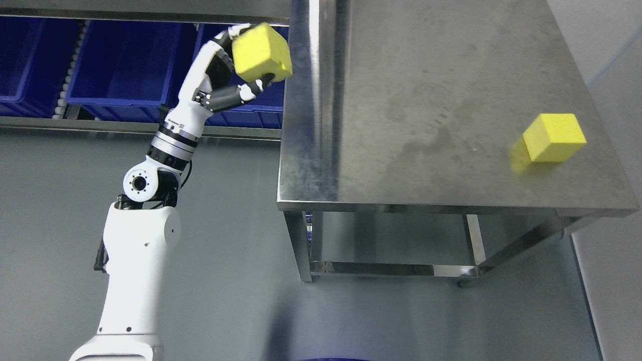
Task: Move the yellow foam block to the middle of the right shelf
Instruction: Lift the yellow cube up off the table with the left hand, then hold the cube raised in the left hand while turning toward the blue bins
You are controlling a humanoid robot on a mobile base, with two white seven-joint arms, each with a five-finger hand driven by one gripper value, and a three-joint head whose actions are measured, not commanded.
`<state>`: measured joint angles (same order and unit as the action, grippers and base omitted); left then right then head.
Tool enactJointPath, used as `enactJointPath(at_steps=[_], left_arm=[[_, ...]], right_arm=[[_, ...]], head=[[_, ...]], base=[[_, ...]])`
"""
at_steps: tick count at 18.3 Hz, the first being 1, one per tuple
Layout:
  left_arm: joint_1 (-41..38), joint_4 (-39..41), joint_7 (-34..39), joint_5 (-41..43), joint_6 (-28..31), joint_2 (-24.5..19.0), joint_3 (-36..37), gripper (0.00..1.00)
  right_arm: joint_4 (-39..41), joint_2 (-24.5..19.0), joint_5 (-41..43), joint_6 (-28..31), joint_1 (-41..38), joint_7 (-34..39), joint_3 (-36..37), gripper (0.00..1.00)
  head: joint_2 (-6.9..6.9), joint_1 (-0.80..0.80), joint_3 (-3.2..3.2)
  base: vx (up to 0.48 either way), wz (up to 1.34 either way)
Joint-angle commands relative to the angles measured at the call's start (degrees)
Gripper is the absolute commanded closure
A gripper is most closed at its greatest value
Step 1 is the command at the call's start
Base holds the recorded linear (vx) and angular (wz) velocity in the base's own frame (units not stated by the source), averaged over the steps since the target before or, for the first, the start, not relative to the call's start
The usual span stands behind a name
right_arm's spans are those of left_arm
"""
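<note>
Left robot hand (235, 65) grips a yellow foam block (262, 51), fingers wrapped around it, beside the steel table (401, 125).

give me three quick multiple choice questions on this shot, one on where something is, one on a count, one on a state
1. Where is the loose yellow foam block?
A. on the steel table
B. in a blue bin
C. on the floor

2. How many yellow blocks show?
A. one
B. two
C. three

3. The left hand is
A. open
B. curled on nothing
C. gripping a held yellow block

Answers:
1 A, it rests near the table's right edge.
2 B, one on the table, one held.
3 C, the fingers wrap the block, raised before the blue bins.
</note>
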<state>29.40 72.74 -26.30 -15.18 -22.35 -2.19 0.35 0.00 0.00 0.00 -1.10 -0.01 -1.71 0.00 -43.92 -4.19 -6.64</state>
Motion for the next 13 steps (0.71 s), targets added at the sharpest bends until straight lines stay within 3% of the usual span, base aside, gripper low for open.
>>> enactJointPath(at_steps=[1,6,13], left_arm=[[-2.84,6.0,6.44,-7.14,-1.82,1.19,-9.93,0.66],[-9.52,11.01,6.53,-7.14,-1.03,1.19,-12.3,0.66],[-12.7,12.95,6.53,-7.06,-1.03,1.19,-13.89,0.66]], right_arm=[[1.0,1.0,-0.18,-0.04,-1.31,0.04,0.7,0.0],[1.0,1.0,-0.18,-0.04,-1.3,0.04,0.7,0.0],[1.0,1.0,-0.18,-0.04,-1.3,0.04,0.7,0.0]], head=[[0.0,0.0,0.0],[0.0,0.0,0.0],[0.0,0.0,0.0]], base=[[0.029,0.37],[0.062,0.74],[0.083,1.0]])
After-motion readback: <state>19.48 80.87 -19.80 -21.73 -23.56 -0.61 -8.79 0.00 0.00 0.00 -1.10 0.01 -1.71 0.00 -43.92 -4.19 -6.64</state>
